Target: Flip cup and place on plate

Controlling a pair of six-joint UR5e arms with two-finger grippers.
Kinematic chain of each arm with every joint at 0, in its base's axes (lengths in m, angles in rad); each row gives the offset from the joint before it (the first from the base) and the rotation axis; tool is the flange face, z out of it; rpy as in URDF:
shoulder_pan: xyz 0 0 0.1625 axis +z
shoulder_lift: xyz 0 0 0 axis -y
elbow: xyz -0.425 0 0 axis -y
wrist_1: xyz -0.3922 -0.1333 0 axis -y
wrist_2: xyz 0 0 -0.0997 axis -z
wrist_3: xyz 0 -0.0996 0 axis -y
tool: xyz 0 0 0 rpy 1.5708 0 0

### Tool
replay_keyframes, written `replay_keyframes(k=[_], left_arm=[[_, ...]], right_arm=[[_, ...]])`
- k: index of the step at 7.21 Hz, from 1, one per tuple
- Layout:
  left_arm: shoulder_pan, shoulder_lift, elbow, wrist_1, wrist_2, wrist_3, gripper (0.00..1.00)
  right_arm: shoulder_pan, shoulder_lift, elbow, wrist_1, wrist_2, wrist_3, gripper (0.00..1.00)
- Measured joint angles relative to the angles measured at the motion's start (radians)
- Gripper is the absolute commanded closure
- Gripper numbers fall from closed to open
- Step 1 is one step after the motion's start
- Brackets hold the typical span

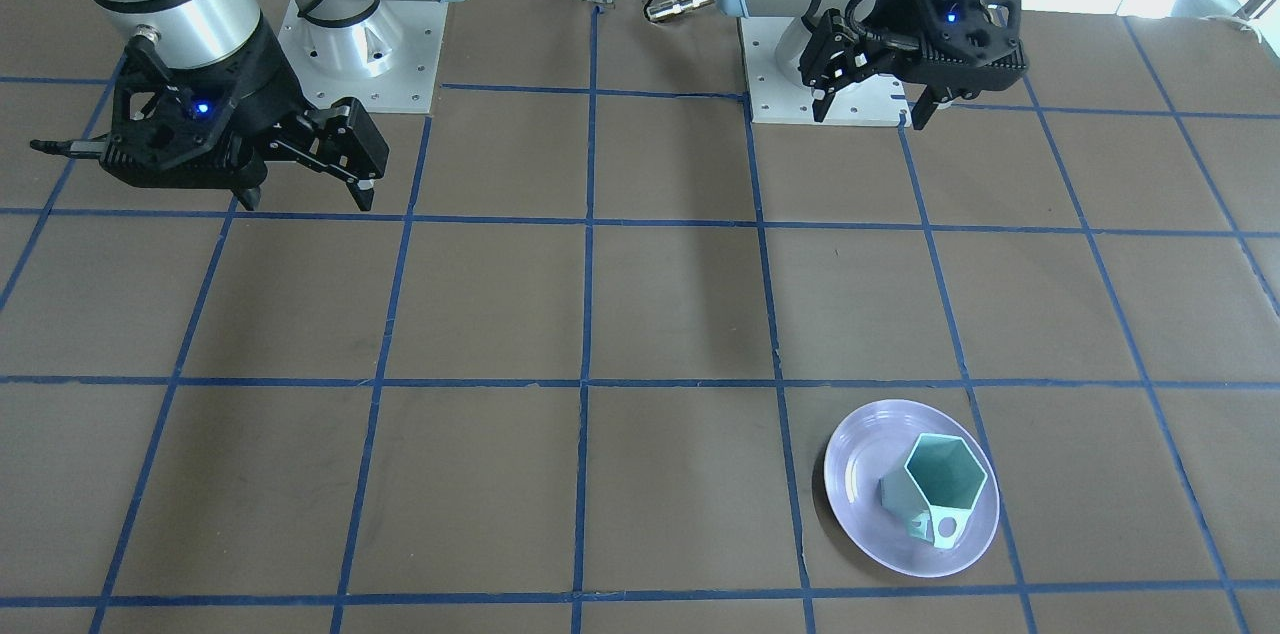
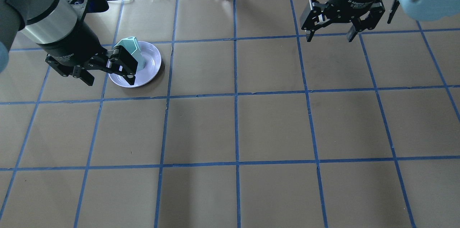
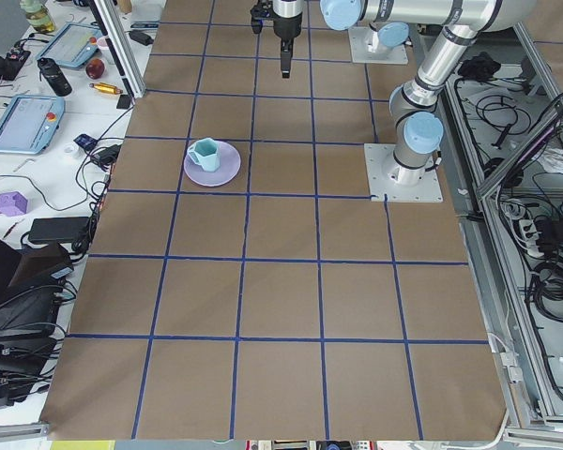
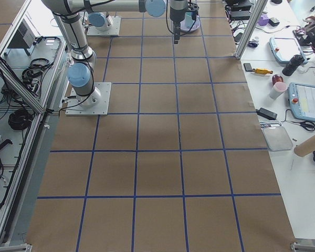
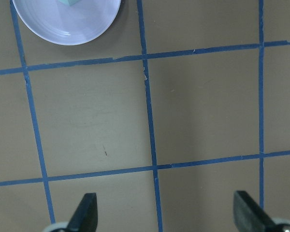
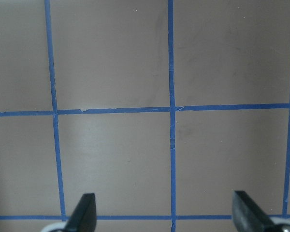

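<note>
The small mint-green faceted cup [image 1: 940,489] is sitting mouth-up and showing nothing inside, so the placing is looking finished to me. You are holding the left gripper [image 2: 109,81] and right gripper [image 2: 329,37] spread and empty. When parking, be steering the left away from the cup. The round glossy lavender plate [image 1: 860,474] is carrying only that cup.

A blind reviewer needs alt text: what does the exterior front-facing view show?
A mint-green cup stands mouth-up on a lavender plate at the view's lower right. The left pincer and right pincer hang open and empty, far from the plate.
</note>
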Motion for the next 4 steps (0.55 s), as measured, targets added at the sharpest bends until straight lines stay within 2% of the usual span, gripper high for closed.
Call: replay_keyframes(k=[4], left_arm=[[0.002, -0.001, 0.001, 0.002, 0.054, -0.022, 0.00]], right_arm=[[0.000, 0.000, 0.000, 0.000, 0.000, 0.000, 0.00]])
